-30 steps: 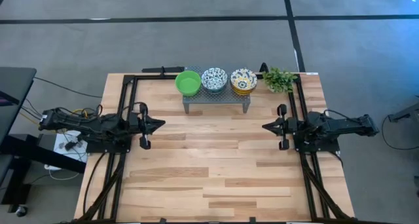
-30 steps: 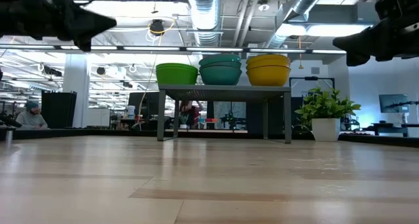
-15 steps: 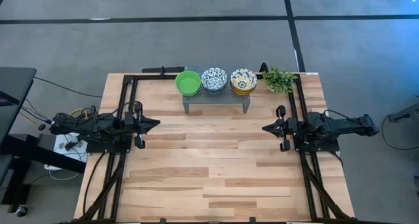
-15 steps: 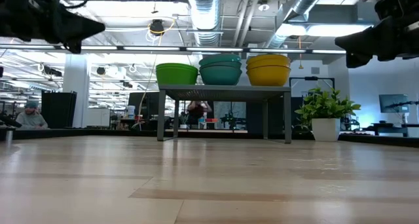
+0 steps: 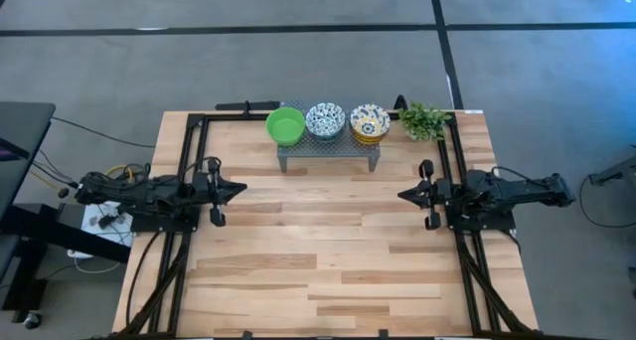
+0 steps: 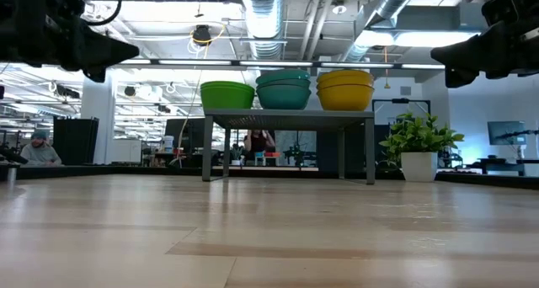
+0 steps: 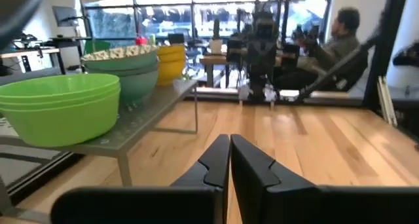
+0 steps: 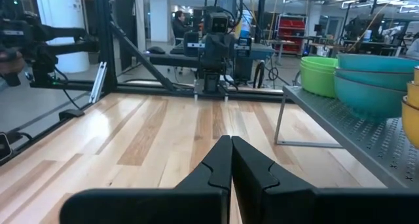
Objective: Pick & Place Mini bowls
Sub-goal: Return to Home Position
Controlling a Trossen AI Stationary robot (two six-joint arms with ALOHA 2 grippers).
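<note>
A: What is being changed just now?
B: The left arm is being drawn back toward the table's left edge. Against 1 second ago, the left gripper [image 5: 243, 188] is being held slightly farther left, its fingers [image 7: 219, 162] being pressed together on nothing. The right gripper [image 5: 401, 194] is being kept where it was, near the right edge, its fingers [image 8: 222, 162] likewise being held closed and empty.
A: What is being implied for the task?
B: Placing is being judged finished. The mini bowls are all being carried by the grey rack [image 5: 328, 149] at the far middle of the table [image 5: 328, 270], so only the return to rest is being completed.
A: How are they being arranged?
B: In 3 stacks: the green stack [image 5: 285, 126], the blue-patterned stack [image 5: 325, 120] and the yellow-patterned stack [image 5: 370, 122]. A plant [image 5: 424, 120] is being kept just right of the rack.
A: Which way are they being pointed?
B: Mouths are being faced straight up. No long axis is being offered by round bowls, but the row of 3 is being run left to right, along the rack's length.
</note>
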